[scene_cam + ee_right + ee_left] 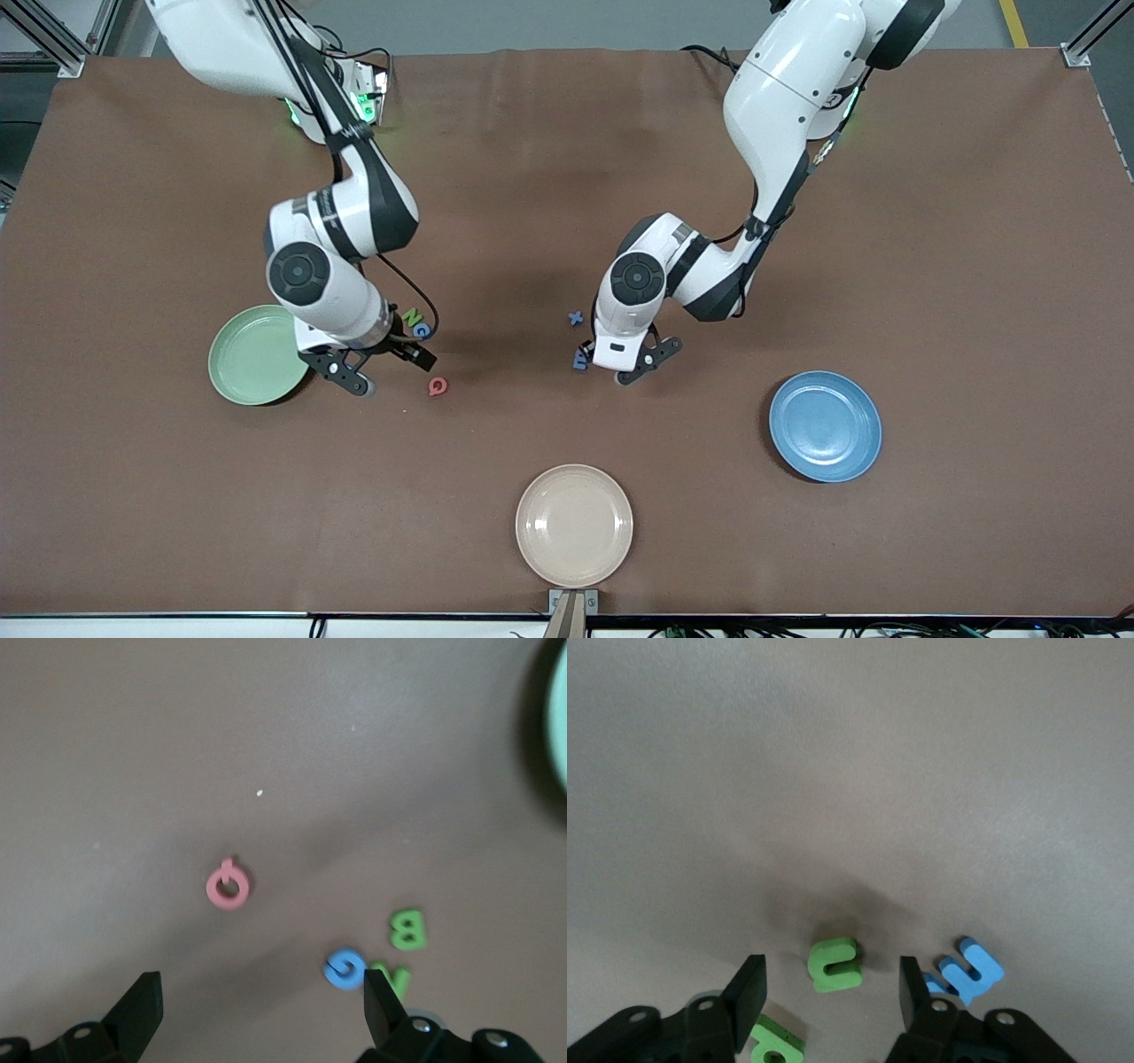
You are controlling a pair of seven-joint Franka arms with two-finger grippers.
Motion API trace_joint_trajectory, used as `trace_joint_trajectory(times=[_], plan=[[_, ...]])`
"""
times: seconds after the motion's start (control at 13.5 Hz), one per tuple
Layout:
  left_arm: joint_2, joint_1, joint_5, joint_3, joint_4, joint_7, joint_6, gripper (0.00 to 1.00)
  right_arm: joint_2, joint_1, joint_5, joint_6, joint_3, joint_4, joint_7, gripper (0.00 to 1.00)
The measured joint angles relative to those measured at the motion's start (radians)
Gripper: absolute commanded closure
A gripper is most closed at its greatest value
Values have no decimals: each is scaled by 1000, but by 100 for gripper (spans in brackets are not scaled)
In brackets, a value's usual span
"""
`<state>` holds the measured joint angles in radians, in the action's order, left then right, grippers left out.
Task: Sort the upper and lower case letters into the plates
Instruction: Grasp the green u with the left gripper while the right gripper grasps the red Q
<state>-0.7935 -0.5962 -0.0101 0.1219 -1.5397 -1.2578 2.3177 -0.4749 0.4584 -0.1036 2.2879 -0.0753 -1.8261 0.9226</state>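
Item, nearest the front camera: round cream-beige plate (574, 525), flat at the table's near edge. Item: round mid-blue plate (825, 426), flat, farther off toward my left arm's end, nothing in it. Item: round pale mint green plate (255, 354), flat, toward my right arm's end, its rim partly covered by my right arm. Item: pink foam letter Q (437, 385), lying flat just beside my right gripper (383, 372); in the right wrist view it sits between my widely spread fingers (142, 1010), untouched. Item: blue foam letter G (344, 967), green letter B (407, 929) and a second green letter (391, 978), clustered; the last is half hidden by my fingertip and hard to read. Item: my left gripper (631, 365), low over the table, jaws partly open and holding nothing; between them lies a small green foam letter u (834, 964), long axis pointing away from the wrist. Item: blue foam letter m (966, 970), beside one finger, part covered. Item: another green letter (775, 1043), cut off by the frame edge, unreadable. Item: small blue letter x (575, 316), farther from the camera, apart.
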Motion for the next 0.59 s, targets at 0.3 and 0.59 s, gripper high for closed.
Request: trace_joint_trajectory(times=[0.3, 0.59], plan=[[-10, -7, 0, 0, 0, -5, 0, 48, -134, 7, 0, 20, -3, 90, 26, 1], [-17, -7, 0, -2, 2, -5, 0, 66, -222, 8, 0, -22, -4, 204, 31, 5]])
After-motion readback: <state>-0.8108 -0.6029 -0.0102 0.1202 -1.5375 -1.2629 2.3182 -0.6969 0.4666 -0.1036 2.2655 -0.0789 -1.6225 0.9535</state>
